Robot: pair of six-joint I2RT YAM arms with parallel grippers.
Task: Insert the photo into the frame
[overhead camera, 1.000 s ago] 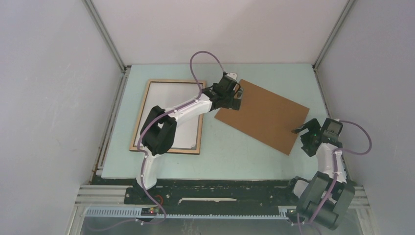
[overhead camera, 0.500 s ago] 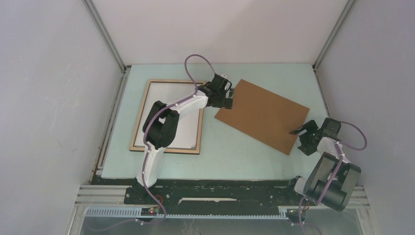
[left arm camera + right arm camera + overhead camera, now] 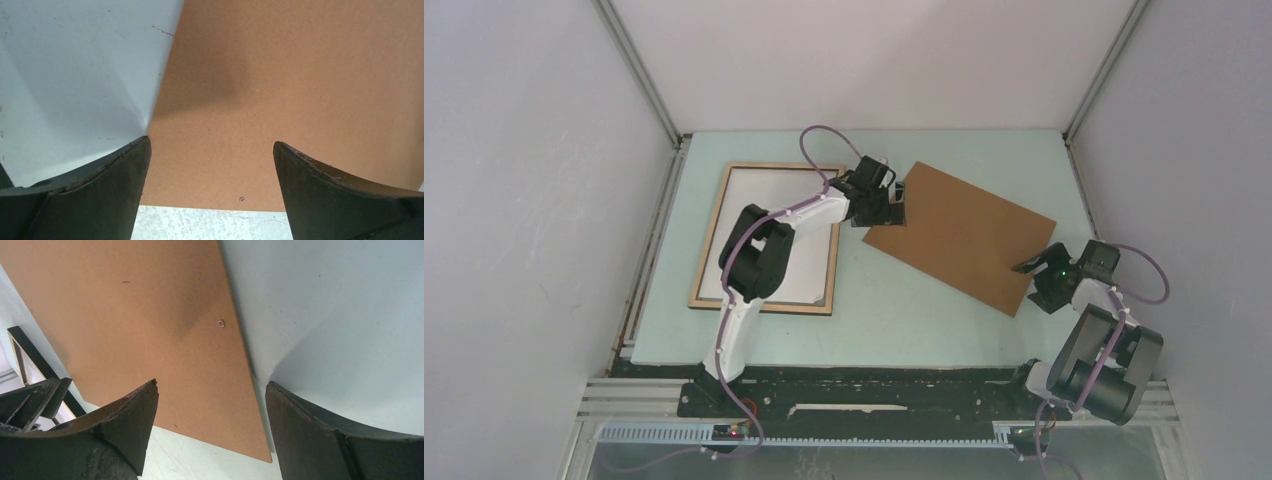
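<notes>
The desk [image 3: 924, 320] has a pale green, matte top, lightly scuffed. Plain grey-white panels shut it in on three sides: a left wall [image 3: 524, 200], a back wall [image 3: 874, 60] and a right wall [image 3: 1194, 150]. Slim aluminium posts [image 3: 639, 75] mark the two rear corners. A black rail [image 3: 874, 385] and a slotted metal channel [image 3: 824, 435] run along the near edge. The light is soft and even.

The brown board [image 3: 964, 238] and the frame [image 3: 762, 308] lie flat on the bench [image 3: 894, 320], with a bare strip between them. The left arm [image 3: 814, 212] reaches across the frame and that strip. The left hand [image 3: 896, 208], fingers apart, sits at the board's left corner. The right hand [image 3: 1033, 284], fingers apart, sits at its right edge. Walls [image 3: 864, 60] close three sides.
</notes>
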